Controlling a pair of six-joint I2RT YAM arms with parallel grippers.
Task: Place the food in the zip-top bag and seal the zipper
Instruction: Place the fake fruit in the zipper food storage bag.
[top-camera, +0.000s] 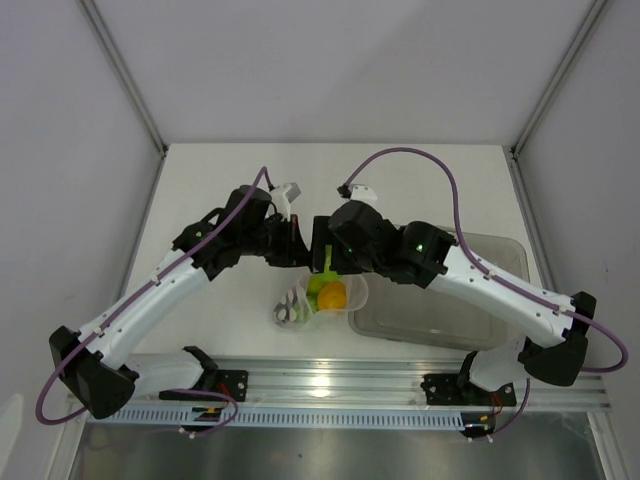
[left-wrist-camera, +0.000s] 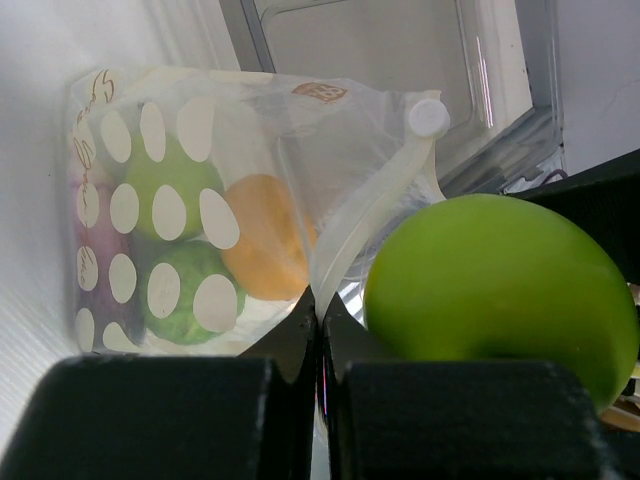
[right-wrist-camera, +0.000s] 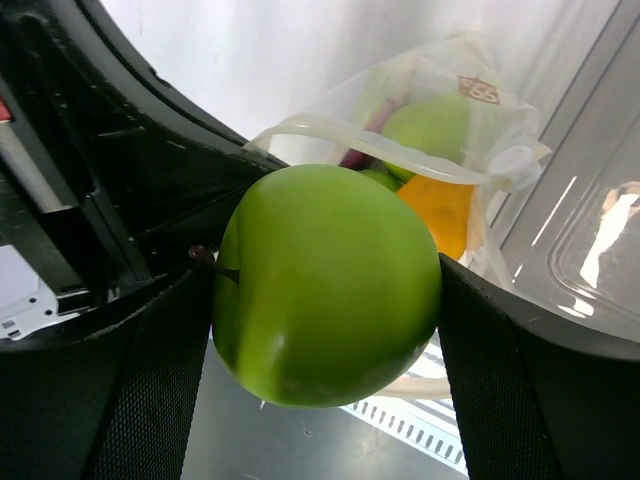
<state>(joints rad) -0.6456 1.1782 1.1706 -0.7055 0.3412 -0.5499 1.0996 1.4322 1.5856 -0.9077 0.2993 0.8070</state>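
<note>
One green apple (right-wrist-camera: 325, 285) is outside the bag (left-wrist-camera: 250, 130), clamped across its widest part by the right claw (right-wrist-camera: 325, 335) and hanging just before the bag's mouth. The left claw (left-wrist-camera: 320, 345) is clenched, and by the look of the film running into its tips it pinches the bag's edge. The bag hangs above the white surface (top-camera: 220, 180) from the left claw, just beside a rigid clear tub (top-camera: 440, 320). It holds an orange (left-wrist-camera: 265, 240), two green pieces and something purple at the far side. Chief risk, in my judgement: the apple is broad against the opening, so it could snag the zipper strip (right-wrist-camera: 370, 148) and drag the film out of the left pinch, letting the mouth collapse. The apple's skin is smooth, glossy and round, so a slip or a roll on release is likely. The orange sits near the mouth and could be pushed back out. The bag is thin, crinkly clear film with pale oval dots. The zipper is a thicker, milky band that curves loosely. The claw pads show a dark mesh texture.
</note>
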